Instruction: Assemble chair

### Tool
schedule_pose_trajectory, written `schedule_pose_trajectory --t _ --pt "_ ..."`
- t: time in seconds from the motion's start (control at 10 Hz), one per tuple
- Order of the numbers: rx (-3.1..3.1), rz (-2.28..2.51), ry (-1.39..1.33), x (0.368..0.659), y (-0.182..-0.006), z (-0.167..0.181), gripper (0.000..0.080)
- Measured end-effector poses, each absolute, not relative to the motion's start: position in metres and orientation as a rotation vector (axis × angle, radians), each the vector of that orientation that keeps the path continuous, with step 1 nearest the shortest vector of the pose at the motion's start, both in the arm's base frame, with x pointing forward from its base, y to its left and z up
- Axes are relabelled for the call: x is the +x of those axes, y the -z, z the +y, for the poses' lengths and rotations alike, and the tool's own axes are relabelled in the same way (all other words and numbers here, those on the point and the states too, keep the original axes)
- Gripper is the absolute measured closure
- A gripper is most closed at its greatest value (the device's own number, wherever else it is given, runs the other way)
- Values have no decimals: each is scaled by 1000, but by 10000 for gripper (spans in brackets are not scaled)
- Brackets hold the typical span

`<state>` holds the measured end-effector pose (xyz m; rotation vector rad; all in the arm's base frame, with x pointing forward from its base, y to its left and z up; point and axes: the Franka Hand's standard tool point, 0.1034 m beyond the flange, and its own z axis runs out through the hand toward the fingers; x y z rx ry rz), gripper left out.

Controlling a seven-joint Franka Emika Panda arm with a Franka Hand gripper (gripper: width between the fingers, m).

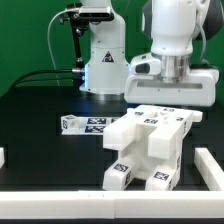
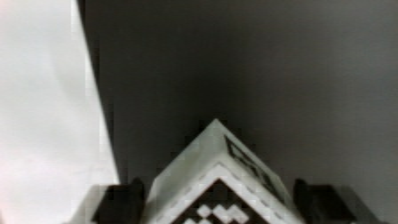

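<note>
Sitting at 6 o'clock on the black worktop (image 1: 40, 140) in the exterior view: part-built white chair (image 1: 145, 150), blocky, tags on its near faces. End effector (image 1: 166, 100) down low at its 12 o'clock end. Wrist view: dark fingers (image 2: 125, 200) flank a tagged corner of the chair, very close on both sides; firm clamp or not, cannot tell. Loose tagged bar (image 1: 85, 125) lies at 10 o'clock of the chair, apart from it.
</note>
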<state>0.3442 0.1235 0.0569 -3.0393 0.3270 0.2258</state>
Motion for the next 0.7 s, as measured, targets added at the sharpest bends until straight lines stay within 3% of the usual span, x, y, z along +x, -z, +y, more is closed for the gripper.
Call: schedule_pose_trajectory --t 0.2,0.4,0.7 --pt "-2951 322 -231 348 -101 99 399" --pt "-2938 301 -240 353 -97 66 399" --pt "-2930 317 -240 394 -96 9 399"
